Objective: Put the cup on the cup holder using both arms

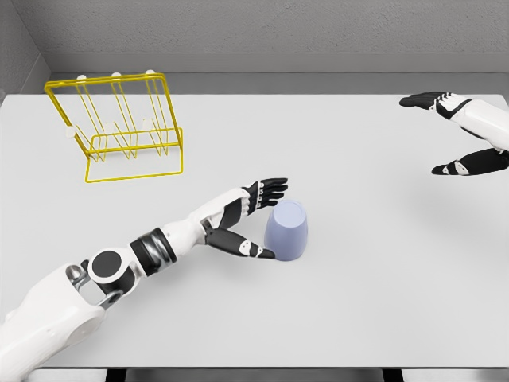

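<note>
Head view looks down on a wide, pale grey surface (382, 302) that fills most of the frame, w/ a grey wall running along its far edge and a second wall meeting it at the far left corner. Dark gaps show under the near edge at the bottom.

Cup holder (119, 127), a yellow wire rack w/ white-tipped prongs, stands at the far left of the surface, tilted back on its rectangular wire base. Well apart from everything else.

Cup (287, 231), pale lavender-blue, sits near the centre, slightly right of mid, mouth up and leaning a bit toward the left.

Left hand (250, 219) comes in from the lower left on a white arm w/ dark joints, reaching to the cup's left side. Its fingers (269, 191) are spread wide, upper ones stretched just beside the cup's rim, thumb low w/ its tip touching or nearly touching the cup's lower left wall; not closed around it.

Right hand (465, 135) enters from the right edge, far from the cup, fingers splayed open and holding nothing, upper ones pointing left near the far edge, thumb lower.

Bare surface lies btwn cup and rack, and btwn cup and right hand
</note>
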`<action>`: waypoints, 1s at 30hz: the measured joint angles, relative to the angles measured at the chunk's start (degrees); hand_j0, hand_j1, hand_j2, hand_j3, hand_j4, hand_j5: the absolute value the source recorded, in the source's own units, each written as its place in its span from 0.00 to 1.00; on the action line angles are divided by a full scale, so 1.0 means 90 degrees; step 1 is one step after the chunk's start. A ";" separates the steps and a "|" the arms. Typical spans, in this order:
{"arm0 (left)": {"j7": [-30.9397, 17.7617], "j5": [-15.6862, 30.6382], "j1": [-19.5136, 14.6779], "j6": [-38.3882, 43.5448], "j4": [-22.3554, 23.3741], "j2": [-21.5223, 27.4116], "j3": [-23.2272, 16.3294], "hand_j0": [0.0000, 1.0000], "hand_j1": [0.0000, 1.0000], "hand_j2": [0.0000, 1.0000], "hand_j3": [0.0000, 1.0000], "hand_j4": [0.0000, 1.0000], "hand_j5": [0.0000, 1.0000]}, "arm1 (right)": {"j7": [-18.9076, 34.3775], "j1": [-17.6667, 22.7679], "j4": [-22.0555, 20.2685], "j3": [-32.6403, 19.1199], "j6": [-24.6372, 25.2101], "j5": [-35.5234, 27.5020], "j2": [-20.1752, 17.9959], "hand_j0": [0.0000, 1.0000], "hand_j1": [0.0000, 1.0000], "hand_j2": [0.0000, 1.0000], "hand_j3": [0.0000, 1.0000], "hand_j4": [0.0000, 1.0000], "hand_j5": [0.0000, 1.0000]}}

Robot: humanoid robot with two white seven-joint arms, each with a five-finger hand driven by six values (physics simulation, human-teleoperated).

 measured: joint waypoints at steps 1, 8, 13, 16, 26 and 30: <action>0.0001 0.0001 0.0000 0.0003 0.0009 -0.0002 0.0000 1.00 1.00 1.00 1.00 1.00 1.00 | 0.0000 0.0000 0.0002 0.0000 0.0000 0.0000 0.0000 1.00 1.00 1.00 1.00 1.00 1.00; 0.0009 0.0002 0.0020 0.0243 0.0061 -0.0031 0.0002 1.00 1.00 1.00 1.00 1.00 1.00 | 0.0000 0.0000 0.0010 0.0000 0.0000 0.0000 0.0001 1.00 1.00 1.00 1.00 1.00 1.00; 0.0009 0.0001 0.0020 0.0301 0.0078 -0.0049 0.0002 1.00 1.00 1.00 1.00 1.00 1.00 | 0.0000 0.0000 0.0014 0.0000 0.0000 0.0000 0.0001 1.00 1.00 1.00 1.00 1.00 1.00; 0.0009 -0.0004 0.0010 0.0323 0.0084 -0.0058 0.0001 1.00 1.00 1.00 1.00 1.00 1.00 | 0.0000 0.0000 0.0015 0.0000 0.0000 0.0000 0.0001 1.00 1.00 1.00 1.00 1.00 1.00; 0.0009 -0.0035 0.0000 0.0364 0.0087 -0.0099 -0.0056 1.00 1.00 1.00 1.00 1.00 1.00 | 0.0000 0.0000 0.0094 0.0000 0.0000 -0.0005 0.0000 1.00 1.00 1.00 1.00 1.00 1.00; 0.0010 -0.0043 -0.0010 0.0501 0.0077 -0.0112 -0.0078 1.00 1.00 1.00 1.00 1.00 1.00 | 0.0000 0.0000 0.0115 0.0000 0.0000 -0.0008 0.0001 1.00 1.00 1.00 1.00 1.00 1.00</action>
